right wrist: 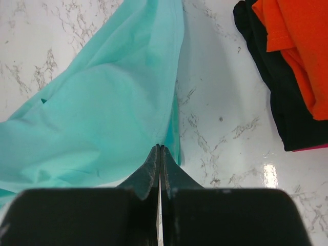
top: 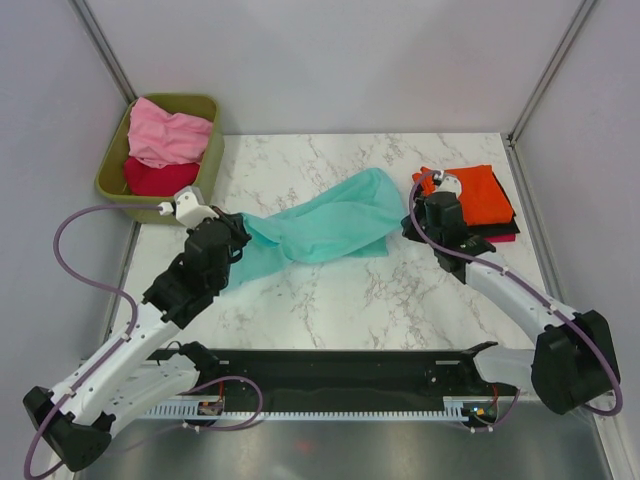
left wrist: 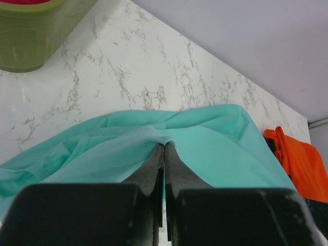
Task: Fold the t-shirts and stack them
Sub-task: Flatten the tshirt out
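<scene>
A teal t-shirt [top: 320,225] lies stretched and rumpled across the middle of the marble table. My left gripper [top: 243,232] is shut on its left end; in the left wrist view the cloth [left wrist: 215,138] bunches over the closed gripper tips [left wrist: 164,145]. My right gripper [top: 405,232] is shut on its right edge, with the cloth [right wrist: 102,113] pinched at the tips [right wrist: 160,147]. A folded orange shirt [top: 480,195] lies on a black shirt [top: 497,237] at the right. A pink shirt [top: 165,135] and a crimson shirt [top: 150,178] are in the bin.
The olive-green bin [top: 110,170] stands on the table's back left corner and shows in the left wrist view [left wrist: 31,41]. The orange [right wrist: 297,46] and black [right wrist: 287,113] stack lies just right of my right gripper. Grey walls enclose the table.
</scene>
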You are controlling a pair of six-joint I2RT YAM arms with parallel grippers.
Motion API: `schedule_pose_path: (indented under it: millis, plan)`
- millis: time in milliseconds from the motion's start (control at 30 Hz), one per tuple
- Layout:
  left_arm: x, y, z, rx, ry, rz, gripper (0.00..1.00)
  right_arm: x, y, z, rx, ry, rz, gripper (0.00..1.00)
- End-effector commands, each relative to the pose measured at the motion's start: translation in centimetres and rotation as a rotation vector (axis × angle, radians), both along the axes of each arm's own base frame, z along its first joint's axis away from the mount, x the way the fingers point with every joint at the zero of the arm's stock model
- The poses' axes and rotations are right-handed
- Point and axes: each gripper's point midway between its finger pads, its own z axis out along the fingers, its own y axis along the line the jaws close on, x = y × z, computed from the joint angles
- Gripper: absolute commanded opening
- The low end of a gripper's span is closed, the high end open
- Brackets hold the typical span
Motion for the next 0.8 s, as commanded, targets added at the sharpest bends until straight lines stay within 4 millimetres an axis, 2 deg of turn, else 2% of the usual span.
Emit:
schedule_pose_path:
  millis: [0,33,67,100,133,167,200,233,367,400,433,500,533,567,600,700,767]
  plan:
    - [0.2,0.5,0.9,-0.044,-0.042,0.041,0.02,-0.1,-0.9,-0.8,-0.064,0.032,-0.025,0.0]
    - [0.2,0.5,0.9,-0.046,-0.043,0.04,0.02,0.4,-0.8,-0.5,-0.063,0.028,-0.027,0.0]
    - [0.2,0.4,0.9,-0.046,-0.041,0.04,0.02,0.8,-0.6,-1.5,-0.073,0.056,-0.024,0.01]
    - [0.2,0.4,0.8,-0.044,-0.038,0.042,0.02,1.5,-0.1,-1.0,-0.066,0.053,-0.015,0.01]
    - [0.3,0.5,0.8,-0.045,-0.04,0.046,0.02,1.9,0.2,-2.4,-0.076,0.091,-0.009,0.01]
    - [0.3,0.4,0.7,-0.042,-0.036,0.045,0.02,2.3,0.5,-2.8,-0.077,0.105,-0.007,0.01]
    - [0.3,0.5,0.6,-0.043,-0.036,0.048,0.02,3.2,0.9,-2.4,-0.069,0.099,-0.005,0.02]
    - [0.5,0.5,0.5,-0.039,-0.033,0.054,0.02,3.7,1.3,-3.7,-0.076,0.134,0.003,0.02]
    - [0.7,0.6,0.0,-0.03,-0.021,0.074,0.02,5.7,2.9,-4.4,-0.059,0.152,0.033,0.06]
    - [0.8,0.7,-0.1,-0.028,-0.019,0.082,0.02,6.4,3.5,-4.0,-0.047,0.139,0.045,0.08]
    - [0.9,0.8,-0.2,-0.028,-0.018,0.089,0.02,6.7,3.8,-4.9,-0.048,0.155,0.054,0.12]
    - [1.1,0.7,-0.7,-0.019,-0.005,0.101,0.02,7.0,4.7,-5.2,-0.026,0.159,0.093,0.22]
    - [1.3,0.8,-0.9,-0.009,0.0,0.11,0.02,7.0,5.0,-5.7,-0.025,0.166,0.107,0.32]
    - [1.5,0.7,-1.3,0.003,0.014,0.113,0.02,6.8,5.4,-5.8,-0.012,0.17,0.126,0.34]
    - [1.6,0.7,-1.4,0.007,0.017,0.115,0.02,6.4,5.3,-6.2,-0.015,0.178,0.13,0.35]
    - [2.0,0.3,-2.0,0.019,0.035,0.112,0.02,5.9,4.7,-5.5,-0.023,0.152,0.126,0.52]
    - [2.1,0.5,-2.1,0.027,0.039,0.121,0.02,4.9,4.3,-5.5,-0.028,0.139,0.131,0.54]
